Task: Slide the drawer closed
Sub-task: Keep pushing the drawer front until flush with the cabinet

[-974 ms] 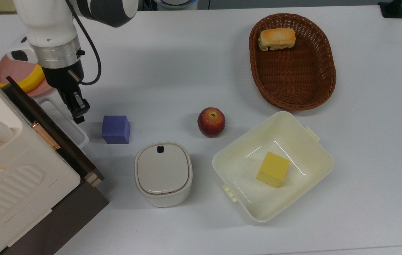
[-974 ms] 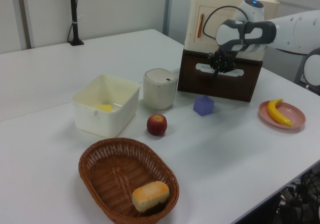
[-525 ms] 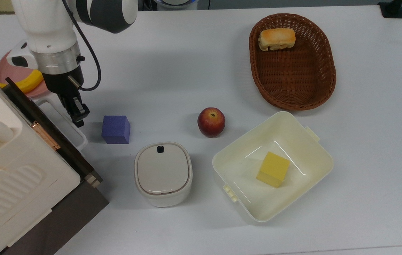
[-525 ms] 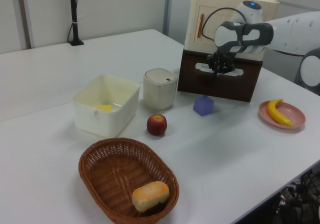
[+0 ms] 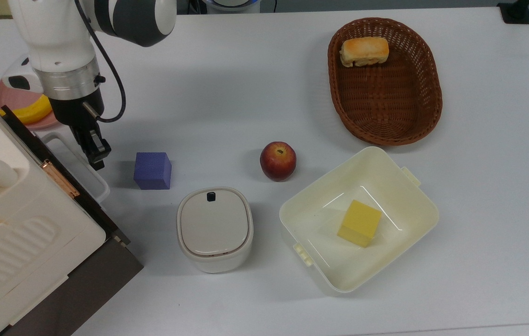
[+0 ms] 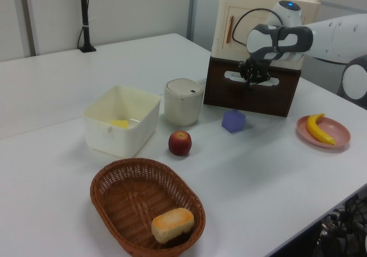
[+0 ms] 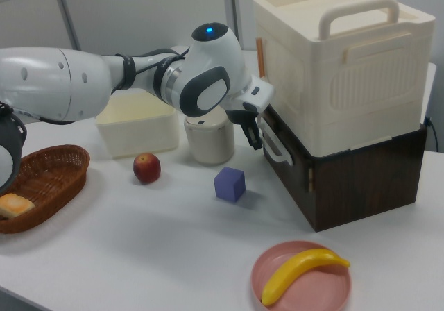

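Note:
The drawer (image 5: 31,140) shows its dark brown front panel along the edge of the brown cabinet, at the top view's left. It stands almost flush with the cabinet; a thin strip of light wood shows at its near corner. Its white loop handle (image 5: 101,186) sticks out toward the table. My gripper (image 5: 96,158) is shut, pointing down, with its tips against the outer side of the handle. The right view has the gripper (image 7: 254,139) just left of the handle (image 7: 272,146). In the left view the gripper (image 6: 252,78) hangs in front of the drawer (image 6: 229,90).
A purple cube (image 5: 152,170) lies close to the gripper. Nearby stand a grey lidded pot (image 5: 214,228), an apple (image 5: 278,161) and a cream tub (image 5: 409,186) holding a yellow block. A wicker basket (image 5: 428,107) holds bread. A banana plate (image 5: 8,95) sits behind the arm. A cream appliance (image 5: 12,224) tops the cabinet.
My gripper has moved toward the top view's left, pushing the handle and drawer into the cabinet. Less of the drawer's light-wood side shows now.

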Robot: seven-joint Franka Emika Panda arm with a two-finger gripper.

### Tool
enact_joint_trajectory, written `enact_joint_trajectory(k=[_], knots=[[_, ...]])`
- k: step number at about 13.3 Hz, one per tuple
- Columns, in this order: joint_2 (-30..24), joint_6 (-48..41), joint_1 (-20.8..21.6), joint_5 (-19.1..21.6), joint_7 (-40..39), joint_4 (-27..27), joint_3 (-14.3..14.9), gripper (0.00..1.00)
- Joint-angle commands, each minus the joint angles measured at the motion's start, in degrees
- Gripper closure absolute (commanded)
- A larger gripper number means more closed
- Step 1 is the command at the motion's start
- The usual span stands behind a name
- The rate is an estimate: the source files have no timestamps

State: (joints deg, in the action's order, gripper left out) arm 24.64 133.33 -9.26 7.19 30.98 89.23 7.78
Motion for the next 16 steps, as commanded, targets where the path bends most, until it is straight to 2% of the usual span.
enact_joint_trajectory(k=[1,13,16], knots=[[0.58,1.23,-0.23,1.16,0.49,-1.07,0.56,1.00],[1.02,3.96,-0.94,2.13,0.14,-1.60,0.56,1.00],[0.85,3.61,-0.32,-0.23,-1.09,-1.16,-0.22,1.00]])
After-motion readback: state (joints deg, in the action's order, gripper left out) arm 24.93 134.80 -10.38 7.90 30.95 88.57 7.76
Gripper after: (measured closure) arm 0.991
